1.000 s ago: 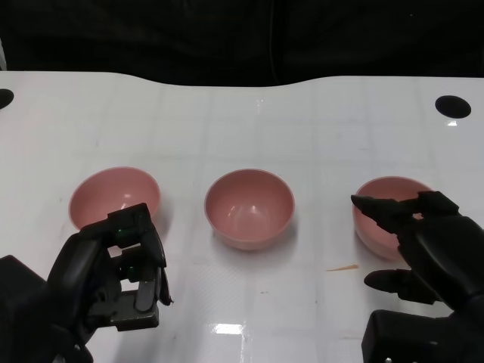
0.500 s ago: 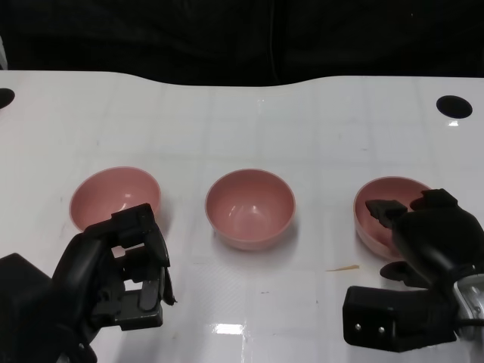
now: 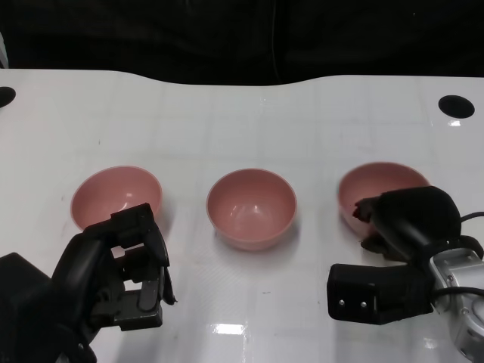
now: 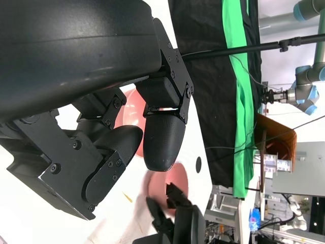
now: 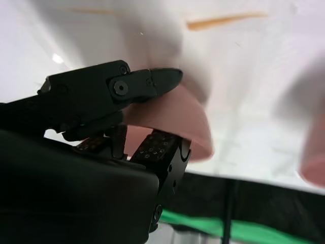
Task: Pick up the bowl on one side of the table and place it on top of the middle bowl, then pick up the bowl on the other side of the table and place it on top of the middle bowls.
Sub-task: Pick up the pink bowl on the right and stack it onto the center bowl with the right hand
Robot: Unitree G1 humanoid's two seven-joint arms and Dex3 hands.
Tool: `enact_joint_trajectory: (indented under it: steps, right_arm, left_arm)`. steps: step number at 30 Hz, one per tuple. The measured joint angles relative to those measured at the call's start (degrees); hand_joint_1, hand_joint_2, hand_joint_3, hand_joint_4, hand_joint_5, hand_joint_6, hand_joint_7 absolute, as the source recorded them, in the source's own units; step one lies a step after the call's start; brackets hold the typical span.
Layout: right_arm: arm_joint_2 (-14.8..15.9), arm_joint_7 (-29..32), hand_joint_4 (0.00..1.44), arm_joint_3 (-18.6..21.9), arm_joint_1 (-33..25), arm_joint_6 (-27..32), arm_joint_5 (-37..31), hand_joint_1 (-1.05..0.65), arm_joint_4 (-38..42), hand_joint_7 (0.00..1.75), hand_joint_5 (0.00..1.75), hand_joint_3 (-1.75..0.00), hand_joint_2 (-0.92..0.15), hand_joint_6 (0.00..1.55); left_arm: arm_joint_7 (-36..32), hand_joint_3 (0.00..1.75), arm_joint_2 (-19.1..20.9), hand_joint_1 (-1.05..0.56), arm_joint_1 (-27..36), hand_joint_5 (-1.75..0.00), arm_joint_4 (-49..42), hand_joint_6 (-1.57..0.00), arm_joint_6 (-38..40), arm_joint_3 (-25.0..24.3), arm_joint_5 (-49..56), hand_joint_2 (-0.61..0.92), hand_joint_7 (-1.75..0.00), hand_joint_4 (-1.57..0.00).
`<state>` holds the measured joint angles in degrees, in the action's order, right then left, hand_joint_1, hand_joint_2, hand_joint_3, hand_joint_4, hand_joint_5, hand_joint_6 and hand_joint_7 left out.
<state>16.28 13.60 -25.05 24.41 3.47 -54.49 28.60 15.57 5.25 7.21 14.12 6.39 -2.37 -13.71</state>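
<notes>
Three bowls sitting in a row across the table (image 3: 242, 113), well apart: left bowl (image 3: 116, 195), middle bowl (image 3: 251, 207), right bowl (image 3: 378, 189). Left hand (image 3: 121, 268) hovering at the near edge, just in front of the left bowl. Right hand (image 3: 408, 219) gripping the right bowl's near rim, bowl tilting.

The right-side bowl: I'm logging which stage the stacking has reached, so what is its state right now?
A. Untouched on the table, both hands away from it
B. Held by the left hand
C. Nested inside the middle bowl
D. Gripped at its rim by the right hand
D: the right hand grips the right-side bowl at its near rim, its fingers pinching the bowl wall in the right wrist view, while the middle bowl holds nothing.
</notes>
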Motion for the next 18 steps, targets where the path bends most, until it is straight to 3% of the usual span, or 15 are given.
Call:
enact_joint_trajectory:
  steps: [4, 5, 6, 7, 8, 10, 12, 16, 18]
  right_arm:
    - [0.1, 3.6, 0.81, 0.0, 1.1, -2.7, 1.3, -0.24, 2.6, 1.02, 1.74, -0.03, -0.92, 0.89]
    - [0.1, 4.1, 0.85, 0.0, 1.1, -3.0, 1.4, -0.22, 2.9, 1.36, 1.75, -0.11, -0.91, 0.79]
    - [0.2, 4.6, 0.88, 0.0, 1.2, -3.6, 1.5, -0.21, 2.8, 1.59, 1.75, -0.16, -0.89, 0.72]
    - [0.2, 5.3, 0.89, 0.0, 1.4, -4.3, 1.6, -0.21, 2.8, 1.66, 1.75, -0.18, -0.89, 0.69]
    - [0.2, 5.8, 0.90, 0.1, 1.7, -4.8, 1.8, -0.20, 2.7, 1.70, 1.75, -0.20, -0.88, 0.68]
    - [0.2, 6.9, 0.92, 0.2, 2.2, -5.5, 2.1, -0.21, 2.2, 1.74, 1.75, -0.77, -0.64, 0.68]
    - [0.2, 7.9, 0.92, 0.3, 2.7, -6.2, 2.2, -0.21, 1.5, 1.74, 1.75, -0.97, -0.54, 0.69]
    - [0.2, 8.3, 0.92, 0.3, 2.9, -6.7, 2.5, -0.22, 0.7, 1.75, 1.75, -1.03, -0.49, 0.70]
    - [0.0, 8.6, 0.93, 0.4, 2.7, -8.0, 3.2, -0.23, -3.9, 1.75, 1.75, -1.03, -0.47, 0.71]
  left_arm:
    - [0.0, 1.64, 0.0, -0.07, 0.0, -1.75, 0.1, -0.88, 0.2, 0.0, 0.0, 0.29, -1.61, -0.94]
    - [0.0, 1.64, 0.0, -0.07, 0.0, -1.75, 0.1, -0.88, 0.2, 0.0, 0.0, 0.29, -1.61, -0.93]
    - [0.0, 1.64, 0.0, -0.07, 0.0, -1.75, 0.1, -0.88, 0.2, 0.0, 0.0, 0.29, -1.60, -0.93]
    - [0.0, 1.64, 0.0, -0.07, 0.0, -1.75, 0.1, -0.88, 0.2, 0.0, 0.0, 0.29, -1.60, -0.93]
    - [0.0, 1.64, 0.0, -0.07, 0.0, -1.75, 0.1, -0.88, 0.2, 0.0, 0.0, 0.29, -1.60, -0.93]
    - [0.0, 1.63, 0.0, -0.08, 0.0, -1.75, 0.1, -0.88, 0.2, 0.1, 0.0, 0.29, -1.60, -0.94]
    - [0.0, 1.63, 0.0, -0.08, 0.0, -1.75, 0.1, -0.89, 0.2, 0.2, 0.3, 0.28, -1.59, -0.94]
    - [0.0, 1.64, 0.0, -0.08, 0.0, -1.75, 0.1, -0.88, 0.2, 0.2, 0.5, 0.29, -1.59, -0.93]
    - [-0.1, 1.64, 0.0, -0.08, 0.1, -1.75, 0.1, -0.88, 0.1, 0.2, 0.9, 0.29, -1.60, -0.93]
